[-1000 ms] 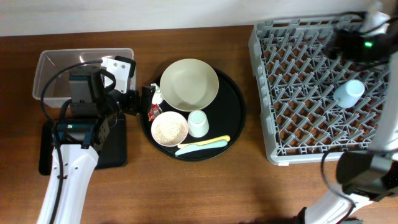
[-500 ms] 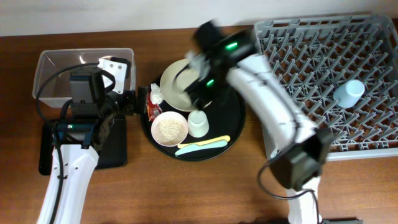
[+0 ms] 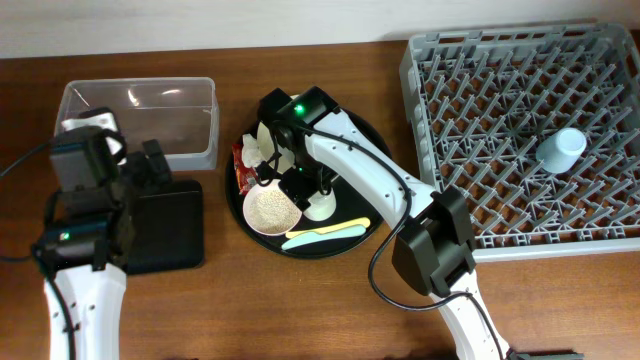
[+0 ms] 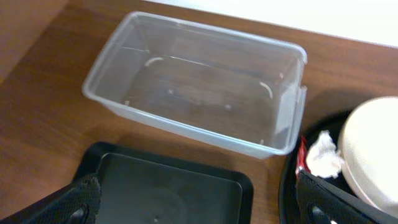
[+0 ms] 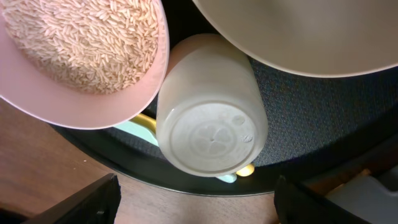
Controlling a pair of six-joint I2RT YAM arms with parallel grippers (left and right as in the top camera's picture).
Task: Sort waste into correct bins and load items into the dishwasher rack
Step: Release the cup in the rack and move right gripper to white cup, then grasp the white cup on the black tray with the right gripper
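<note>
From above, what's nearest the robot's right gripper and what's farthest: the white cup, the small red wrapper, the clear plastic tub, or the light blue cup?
Overhead view, from the right gripper:
1. White cup, right beneath it.
2. Small red wrapper, just to the left.
3. Clear plastic tub, farther left.
4. Light blue cup, far right in the grey rack.

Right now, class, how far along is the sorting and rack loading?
Done: the blue cup sits in the rack. In hand: nothing held; the right fingers stand open over the white cup. Left: that cup, cream bowl, pink bowl, utensils, wrapper, tissue and rice; the tub and black tray show no waste.
</note>
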